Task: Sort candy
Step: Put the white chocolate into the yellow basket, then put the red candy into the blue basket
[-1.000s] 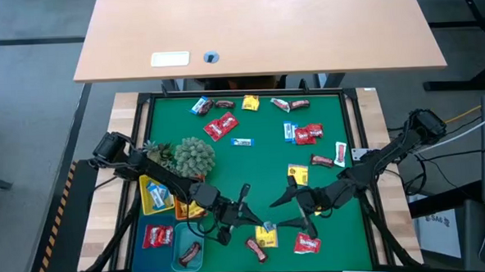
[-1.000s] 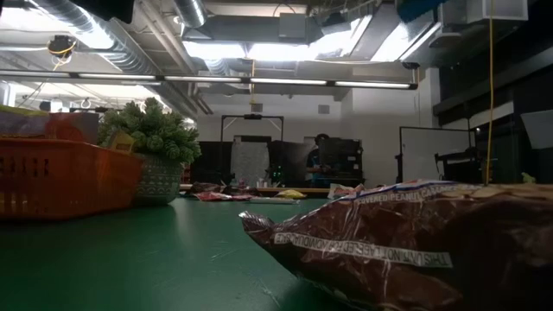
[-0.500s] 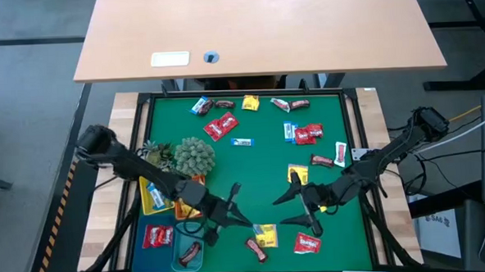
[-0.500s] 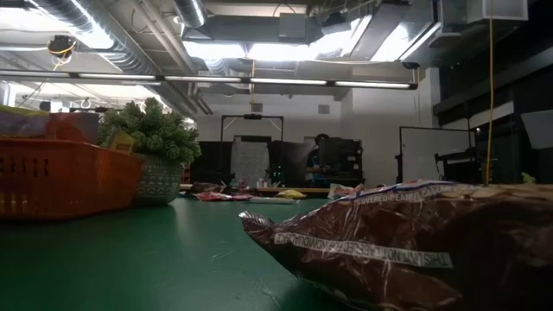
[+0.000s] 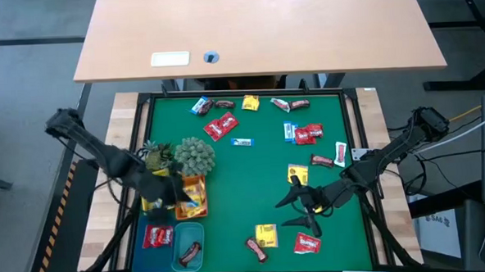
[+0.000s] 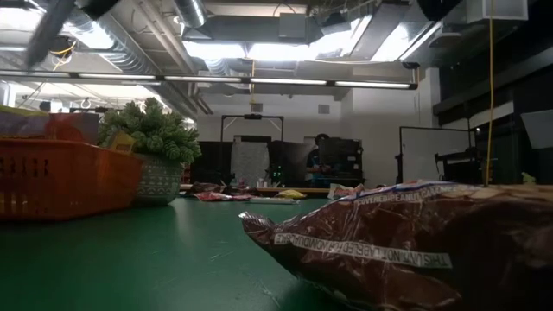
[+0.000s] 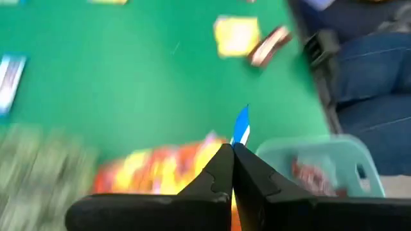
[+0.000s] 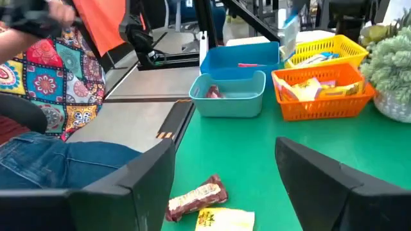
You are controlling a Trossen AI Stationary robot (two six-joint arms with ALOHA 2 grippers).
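Candy lies scattered on the green mat [image 5: 252, 168]: red packets [image 5: 308, 134], yellow packets [image 5: 266, 234], and dark brown bars [image 5: 256, 248] that also show in the low view [image 6: 389, 246]. My left gripper [image 5: 178, 190] hangs over the orange tray [image 5: 194, 195], shut on a blue-white candy [image 7: 241, 124]. My right gripper [image 5: 297, 209] stands open above the mat at the near right. Nothing is between its fingers [image 8: 225, 151]. The yellow tray [image 8: 324, 48], the blue tray [image 8: 241, 61] and the teal tray [image 8: 228, 96] hold sorted candy. My left gripper pinches one end of the blue-white wrapper [image 7: 239, 136] between its two fingertips. The rest of the wrapper sticks out beyond the tips. The fingers slant down from the table's left. The candy [image 8: 290, 29] is lifted clear, above the trays.
A grey-green plant ball [image 5: 194, 157] in its pot stands just behind the trays. More candy lies along the mat's far edge [image 5: 250, 103]. A person in a patterned top and jeans [image 8: 45, 96] sits beyond the table's near left corner.
My left gripper has swung from the near middle of the mat, beside the yellow packet, toward the table's left edge. It has rolled and tipped as it went. It now hangs over the orange tray, still shut on the blue-white candy.
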